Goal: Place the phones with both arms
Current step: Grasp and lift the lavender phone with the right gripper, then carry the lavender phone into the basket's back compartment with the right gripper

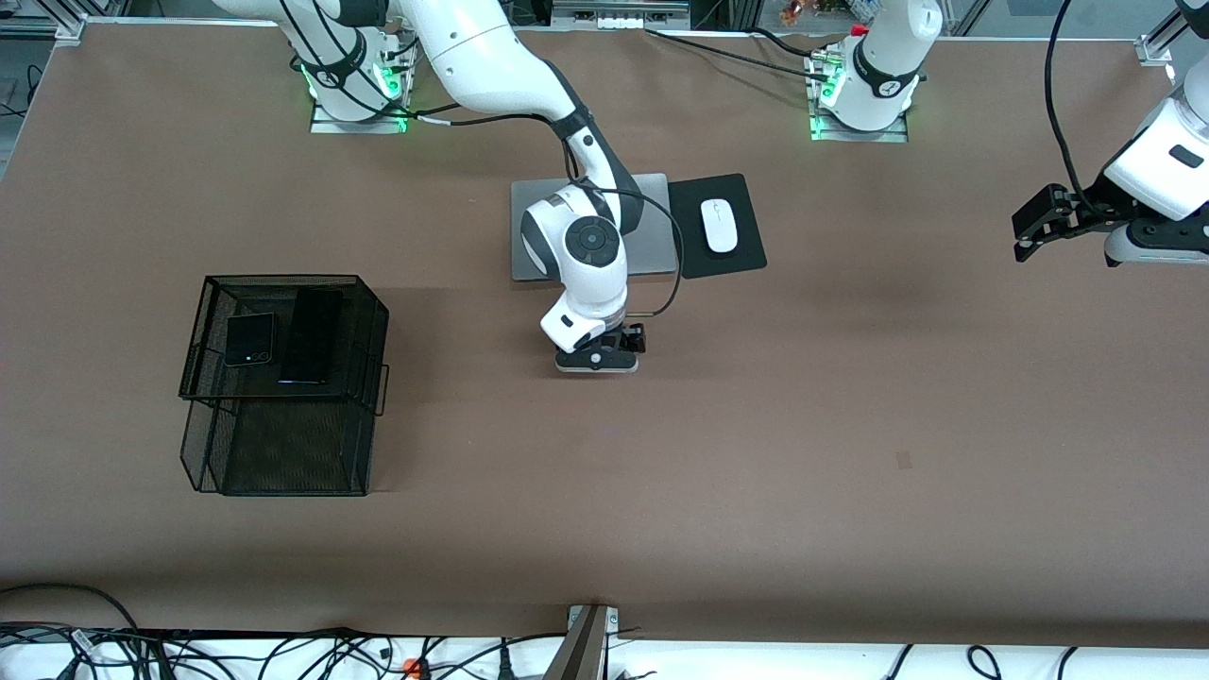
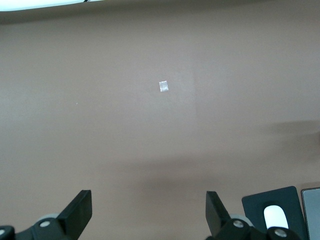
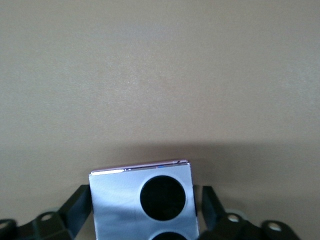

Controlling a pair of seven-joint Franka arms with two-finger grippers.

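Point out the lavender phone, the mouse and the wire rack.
lavender phone (image 3: 120, 200): right wrist view, bare face beside its black circles.
mouse (image 1: 719, 225): front view, middle of its white top.
wire rack (image 1: 283, 280): front view, upper tray's rim on the robots' side.

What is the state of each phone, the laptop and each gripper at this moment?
Lavender-white phone: flat on table, between right gripper's fingers.
Square black phone: in basket's upper tray.
Slim black phone: beside it.
Laptop: closed.
Right gripper: closing.
Left gripper: open, waiting.
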